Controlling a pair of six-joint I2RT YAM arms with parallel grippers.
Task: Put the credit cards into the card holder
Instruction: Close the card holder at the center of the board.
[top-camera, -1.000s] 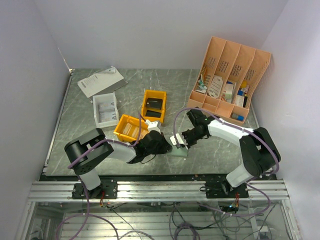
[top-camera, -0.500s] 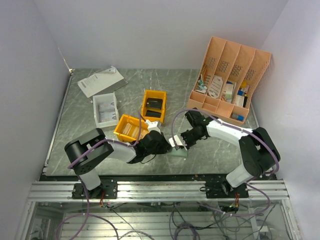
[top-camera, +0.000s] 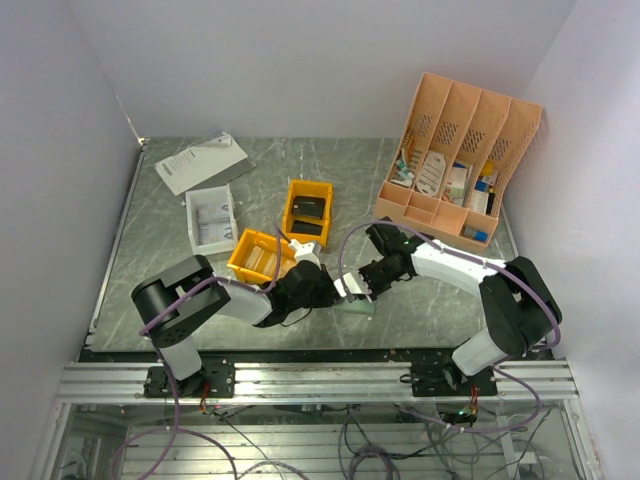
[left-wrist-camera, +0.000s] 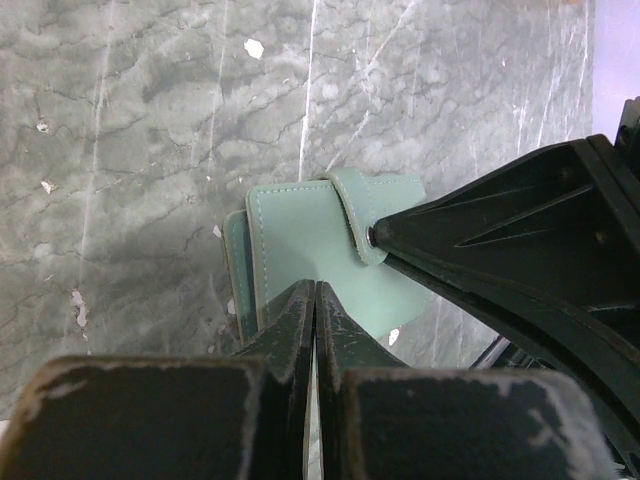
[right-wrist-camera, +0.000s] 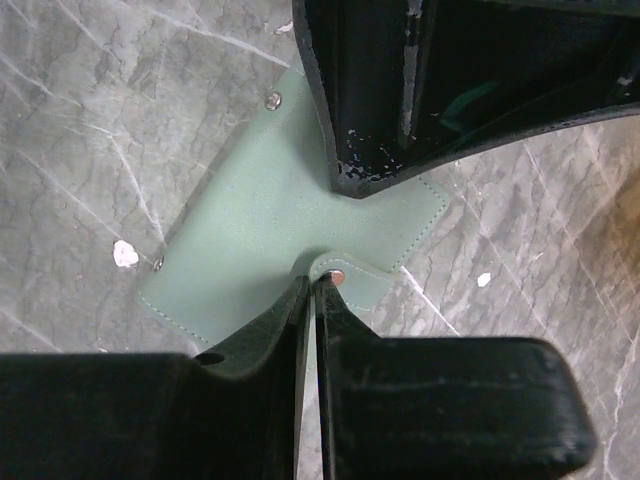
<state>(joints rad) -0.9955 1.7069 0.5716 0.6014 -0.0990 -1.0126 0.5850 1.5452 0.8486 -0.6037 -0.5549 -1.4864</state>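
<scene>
Step in hand: opening the card holder (top-camera: 357, 303), judged from both arms meeting over it while it lies folded.
Card holder: flat on the counter (top-camera: 430, 312), near the middle of the near edge, grey-green cover up, snap tab (right-wrist-camera: 340, 275) wrapped over one edge.
Left gripper (left-wrist-camera: 315, 290): clenched, tips together on the holder's cover not far from the tab. Whether it pinches a layer or only pins it down cannot be told.
Right gripper (right-wrist-camera: 312, 285): tips at the snap tab with a thin slit between them. Whether it grips the tab or has let go cannot be told.
Cards: none at the holder. Pale flat things lie in the yellow bin (top-camera: 260, 257) toward the left, but whether they are cards is unclear.
Progress: early, since the holder is closed and no card is in hand.
Next move calls for: a firm pinch on the tab and a pull away from the cover to pop the snap, with the left arm holding the body down so it does not slide or lift.
Risk: the thin tab may slip from the tips.
</scene>
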